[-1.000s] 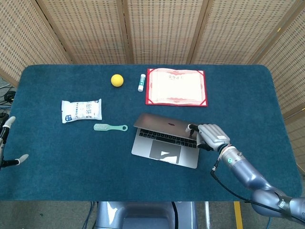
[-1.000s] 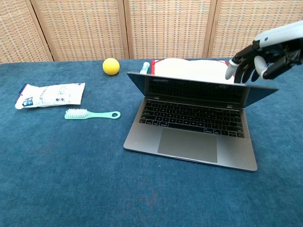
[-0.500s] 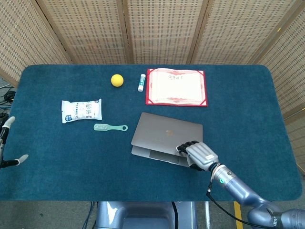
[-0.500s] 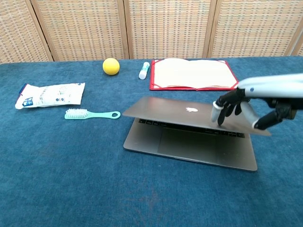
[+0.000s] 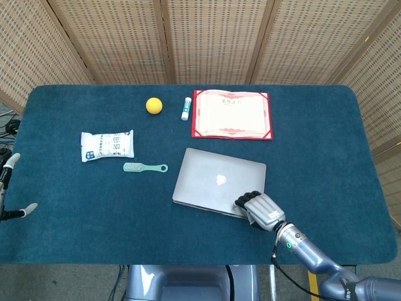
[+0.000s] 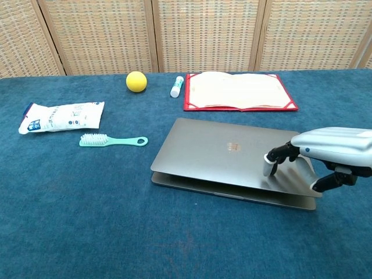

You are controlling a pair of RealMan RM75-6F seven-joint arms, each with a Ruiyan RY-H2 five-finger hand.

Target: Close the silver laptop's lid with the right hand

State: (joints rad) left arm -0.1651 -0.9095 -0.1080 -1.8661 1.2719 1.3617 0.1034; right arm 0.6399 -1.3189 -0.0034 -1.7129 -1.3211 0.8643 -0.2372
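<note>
The silver laptop (image 5: 216, 182) (image 6: 226, 154) lies in the middle of the blue table with its lid almost flat; in the chest view a thin gap still shows along the front edge. My right hand (image 5: 260, 210) (image 6: 317, 157) rests palm down on the lid's near right corner, fingers spread, holding nothing. My left hand (image 5: 9, 188) shows only at the far left edge of the head view, off the table, with fingers apart and nothing in them.
A red-bordered certificate folder (image 5: 232, 113) lies behind the laptop. A yellow ball (image 5: 154, 105) and a small white tube (image 5: 185, 108) sit at the back. A white packet (image 5: 107, 145) and a teal brush (image 5: 145, 167) lie left of the laptop.
My right hand has pushed the lid down from about half open to nearly flat, moving toward the front edge. The left hand has not moved.
</note>
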